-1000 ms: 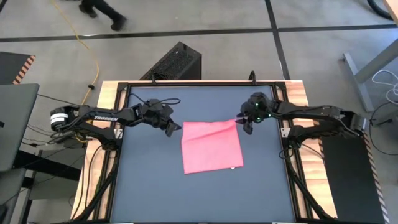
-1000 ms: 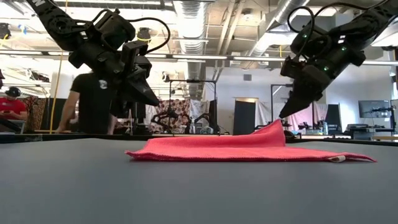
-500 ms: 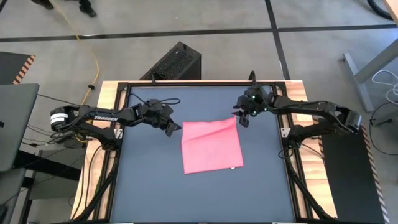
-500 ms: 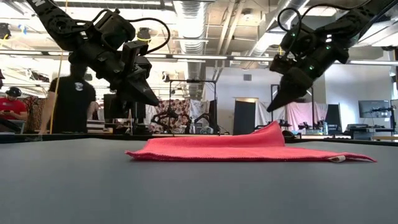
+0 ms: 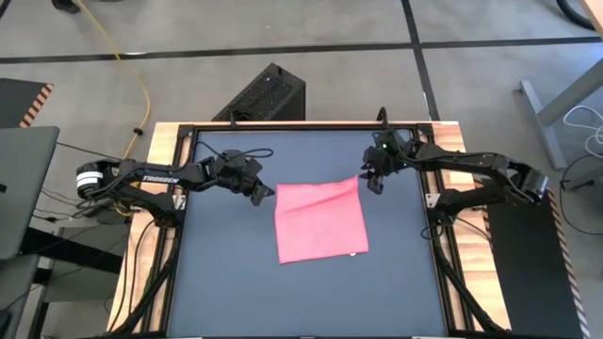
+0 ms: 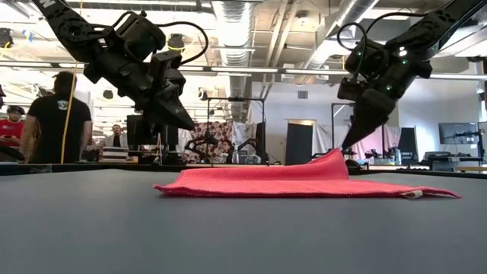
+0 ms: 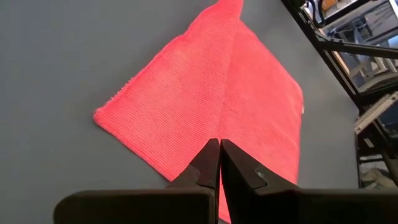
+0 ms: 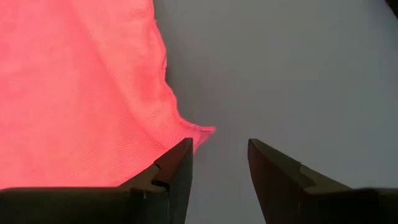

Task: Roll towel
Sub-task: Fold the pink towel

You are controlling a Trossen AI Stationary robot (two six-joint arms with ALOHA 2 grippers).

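The pink towel lies spread flat on the dark table. Its far right corner stands up in a small peak. My left gripper hangs shut a little above the table, by the towel's far left corner; in the left wrist view its fingers point over the towel. My right gripper stands open just above the raised corner, and nothing lies between its fingers. In the low view both grippers are clear of the cloth.
A black box stands on the floor beyond the table's far edge. A laptop sits left of the table. Bare tabletop lies near, left and right of the towel. People stand in the room behind.
My right gripper has shifted a little toward the table's left and back, close above the towel's raised corner, staying open. The towel has kept its place and shape.
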